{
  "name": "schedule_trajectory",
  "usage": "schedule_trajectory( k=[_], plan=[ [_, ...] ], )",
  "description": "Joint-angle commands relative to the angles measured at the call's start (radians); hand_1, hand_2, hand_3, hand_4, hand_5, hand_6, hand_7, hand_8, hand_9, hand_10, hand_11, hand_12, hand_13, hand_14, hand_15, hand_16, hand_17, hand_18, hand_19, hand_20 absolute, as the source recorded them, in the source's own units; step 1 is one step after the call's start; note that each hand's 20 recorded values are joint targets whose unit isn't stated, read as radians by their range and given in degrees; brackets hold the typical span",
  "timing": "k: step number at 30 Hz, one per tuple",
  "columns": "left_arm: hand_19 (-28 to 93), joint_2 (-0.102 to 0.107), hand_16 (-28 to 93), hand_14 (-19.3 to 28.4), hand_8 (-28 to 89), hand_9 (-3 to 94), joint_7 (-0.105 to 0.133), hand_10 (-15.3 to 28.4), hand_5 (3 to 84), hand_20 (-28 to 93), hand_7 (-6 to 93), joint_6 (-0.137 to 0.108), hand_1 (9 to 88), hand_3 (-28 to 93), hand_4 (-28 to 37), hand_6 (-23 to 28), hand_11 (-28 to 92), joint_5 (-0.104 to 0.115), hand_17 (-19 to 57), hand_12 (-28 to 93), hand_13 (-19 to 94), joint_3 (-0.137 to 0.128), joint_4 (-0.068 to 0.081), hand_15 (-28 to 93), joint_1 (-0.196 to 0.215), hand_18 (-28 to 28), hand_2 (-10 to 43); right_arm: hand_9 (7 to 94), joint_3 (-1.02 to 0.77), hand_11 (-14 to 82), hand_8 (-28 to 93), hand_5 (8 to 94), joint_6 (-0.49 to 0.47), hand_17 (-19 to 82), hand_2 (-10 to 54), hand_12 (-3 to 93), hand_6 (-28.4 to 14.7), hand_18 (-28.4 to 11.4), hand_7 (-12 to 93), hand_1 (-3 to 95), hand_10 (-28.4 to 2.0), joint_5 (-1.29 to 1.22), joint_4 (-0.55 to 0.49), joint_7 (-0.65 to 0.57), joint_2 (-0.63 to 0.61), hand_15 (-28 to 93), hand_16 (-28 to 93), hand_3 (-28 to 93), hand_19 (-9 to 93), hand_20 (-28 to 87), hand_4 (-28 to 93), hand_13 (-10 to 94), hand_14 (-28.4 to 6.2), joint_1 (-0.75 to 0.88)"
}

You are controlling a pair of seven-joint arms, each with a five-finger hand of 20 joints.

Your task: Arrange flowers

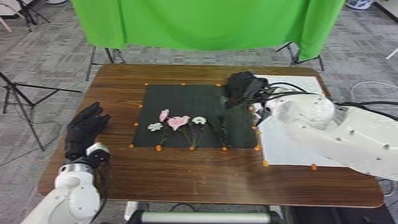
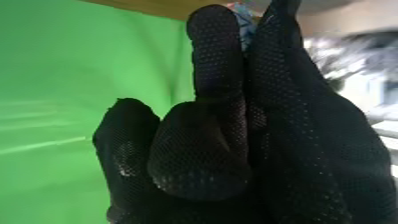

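Thin-stemmed flowers (image 1: 178, 121) — flat dark mat (image 1: 182, 93)

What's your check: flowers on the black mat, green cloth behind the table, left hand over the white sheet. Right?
No: the head view shows the left hand over the brown table, left of the black mat. Flowers and green cloth are as stated.

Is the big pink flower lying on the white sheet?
No, the big pink flower lies on the dark mat, left of the white sheet.
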State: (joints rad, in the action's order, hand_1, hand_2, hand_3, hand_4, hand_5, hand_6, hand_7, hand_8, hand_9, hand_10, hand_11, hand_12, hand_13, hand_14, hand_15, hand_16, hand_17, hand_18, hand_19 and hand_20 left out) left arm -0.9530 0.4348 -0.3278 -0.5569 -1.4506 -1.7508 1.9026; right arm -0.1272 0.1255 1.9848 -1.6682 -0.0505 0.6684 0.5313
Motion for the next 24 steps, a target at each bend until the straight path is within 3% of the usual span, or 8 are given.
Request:
schedule_trajectory(
  k=[1,6,11,14,24],
  plan=[
    [26,-0.005,0,14.8,-11,38.5,-0.004,10.3,47.9,26,25.3,0.013,45.4,72,-9.7,-1.3,23,0.001,8.1,14,37,-0.003,0.002,33,0.006,13.8,-5.1,79.0,0.012,3.6,0,75.8,-0.056,64,-9.5,30.1,5.7,-13.2,26,59.0,-7.9,0.02,0.056,0.013,0.132,68,31,65,93,66,-23,90,0.2,-0.018],
    [25,-0.003,1,14.7,-11,38.5,0.002,10.4,47.9,26,25.1,0.006,45.3,72,-9.6,-1.3,23,0.007,8.1,14,37,-0.009,-0.007,33,0.017,13.7,-5.2,71.7,0.017,7.7,0,75.3,-0.072,63,-9.5,23.7,6.0,-13.1,27,58.4,-8.4,0.029,0.105,0.002,0.164,68,30,65,93,66,-23,89,0.4,-0.004],
    [25,-0.005,1,14.7,-11,38.5,-0.002,10.4,47.9,26,25.0,0.009,45.3,72,-9.7,-1.3,23,0.006,8.0,14,37,-0.006,-0.003,33,0.01,13.8,-5.2,68.1,0.015,9.6,0,75.0,-0.117,62,-9.5,19.3,6.0,-13.1,28,57.8,-8.8,0.045,0.137,-0.021,0.172,67,30,65,93,65,-23,88,0.3,0.006],
    [25,-0.002,1,14.8,-11,38.4,0.003,10.3,47.9,26,25.0,0.013,45.2,72,-9.7,-1.4,23,0.008,8.1,14,37,-0.01,-0.003,33,0.016,13.7,-5.2,67.3,0.017,10.0,0,74.6,-0.145,62,-9.5,18.2,6.2,-13.3,28,57.7,-8.9,0.036,0.15,-0.029,0.174,67,30,65,93,65,-23,88,0.0,0.012],
    [25,-0.004,1,14.8,-11,38.5,-0.01,10.3,47.9,26,25.1,0.017,45.2,72,-9.7,-1.4,23,0.0,8.1,14,37,-0.012,-0.002,33,0.012,13.7,-5.4,66.7,0.004,10.5,0,74.2,-0.184,61,-9.4,16.8,6.2,-13.5,28,57.3,-9.0,0.041,0.16,-0.043,0.169,67,29,65,93,65,-22,87,-0.2,0.035]
  ],
)
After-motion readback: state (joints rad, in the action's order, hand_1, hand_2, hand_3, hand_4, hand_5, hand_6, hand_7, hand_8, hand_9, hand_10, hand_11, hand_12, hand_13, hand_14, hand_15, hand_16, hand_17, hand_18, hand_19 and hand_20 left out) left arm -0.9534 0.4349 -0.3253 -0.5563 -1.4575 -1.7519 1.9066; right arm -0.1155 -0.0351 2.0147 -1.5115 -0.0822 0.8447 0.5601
